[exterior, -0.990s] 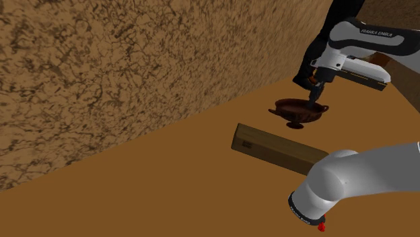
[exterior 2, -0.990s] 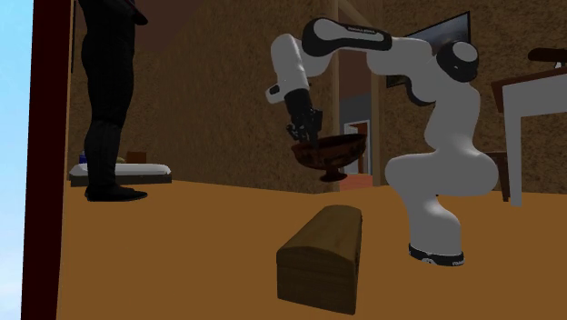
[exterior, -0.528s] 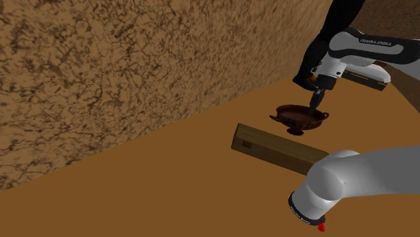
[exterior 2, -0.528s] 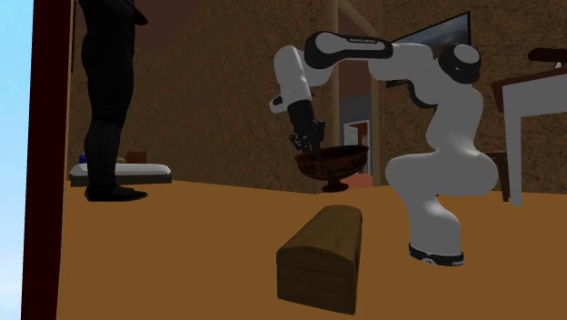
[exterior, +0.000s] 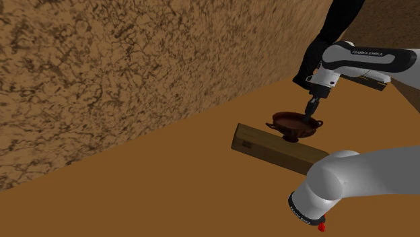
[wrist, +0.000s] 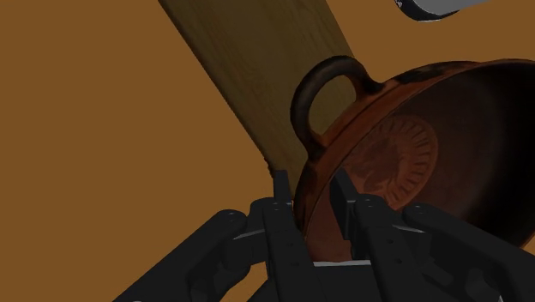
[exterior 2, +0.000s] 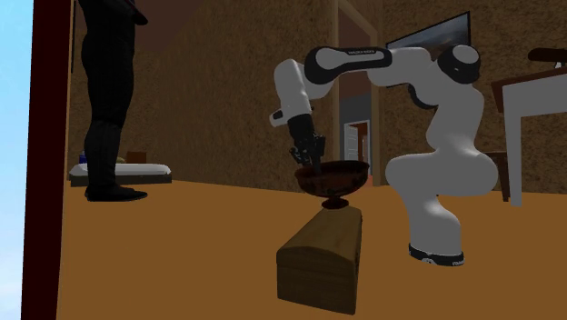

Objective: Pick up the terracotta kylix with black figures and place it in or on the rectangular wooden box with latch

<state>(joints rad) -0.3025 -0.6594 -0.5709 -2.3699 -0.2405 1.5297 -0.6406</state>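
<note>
the gripper is seen clamped on the rim of the kylix: one black finger is set against the outside of the bowl wall and the other against the inside, with the reddish-brown rim pinched between them, beside a loop handle. a round ribbed medallion is shown on the inside of the bowl. in the shoulder view the kylix is carried upright under the gripper, over the middle of the wooden box. in the second exterior view the dark bowl is placed directly above the rounded lid of the box, with the gripper at its rim on that view's left. whether the foot touches the lid cannot be told. the box is laid on the brown floor, near a rough brown wall. a dark standing figure is located well apart, at the second exterior view's left.
</note>
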